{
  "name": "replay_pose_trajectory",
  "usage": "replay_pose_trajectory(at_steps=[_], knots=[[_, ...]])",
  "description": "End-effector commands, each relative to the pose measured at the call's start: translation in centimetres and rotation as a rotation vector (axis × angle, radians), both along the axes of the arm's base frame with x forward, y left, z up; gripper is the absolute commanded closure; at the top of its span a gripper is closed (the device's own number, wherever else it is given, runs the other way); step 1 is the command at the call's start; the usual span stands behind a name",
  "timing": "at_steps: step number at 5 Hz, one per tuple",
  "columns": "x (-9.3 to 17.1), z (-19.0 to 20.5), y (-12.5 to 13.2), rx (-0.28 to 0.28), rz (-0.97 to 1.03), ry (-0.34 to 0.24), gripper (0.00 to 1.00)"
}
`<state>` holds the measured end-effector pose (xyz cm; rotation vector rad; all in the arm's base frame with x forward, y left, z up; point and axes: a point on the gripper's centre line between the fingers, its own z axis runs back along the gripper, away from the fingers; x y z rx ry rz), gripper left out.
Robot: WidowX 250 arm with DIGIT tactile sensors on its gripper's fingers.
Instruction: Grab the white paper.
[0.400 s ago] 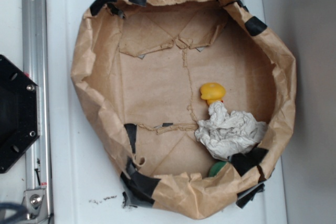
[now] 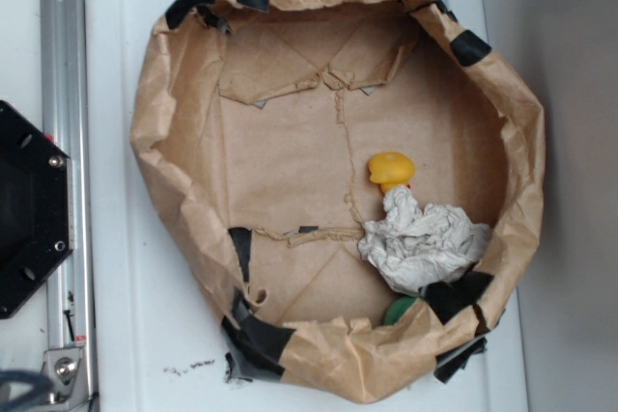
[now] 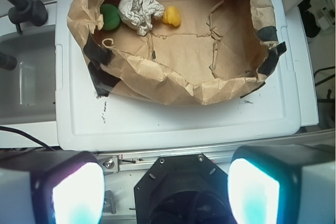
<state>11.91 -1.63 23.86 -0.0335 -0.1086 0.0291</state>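
The white paper (image 2: 423, 244), a crumpled off-white wad, lies on the floor of the brown paper bag (image 2: 174, 113) at its lower right, touching a small yellow toy (image 2: 391, 169) above it. In the wrist view the white paper (image 3: 137, 3) is at the top, just left of centre, with the yellow toy (image 3: 171, 16) to its right. My gripper (image 3: 165, 192) is open and empty, its two fingers wide apart, held high above the robot base and well short of the bag. The gripper is not in the exterior view.
A green ball (image 2: 400, 310) sits just below the paper against the bag wall; it also shows in the wrist view (image 3: 109, 16). The bag, patched with black tape (image 2: 259, 335), stands on a white tabletop (image 2: 126, 267). The black robot base (image 2: 29, 209) and a metal rail (image 2: 64, 94) are at the left.
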Motion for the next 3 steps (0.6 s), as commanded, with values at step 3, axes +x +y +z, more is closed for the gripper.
replay_pose_trajectory(at_steps=[3], knots=[[15.9,-6.9,1.5,0.137,-0.341,-0.296,0.00]])
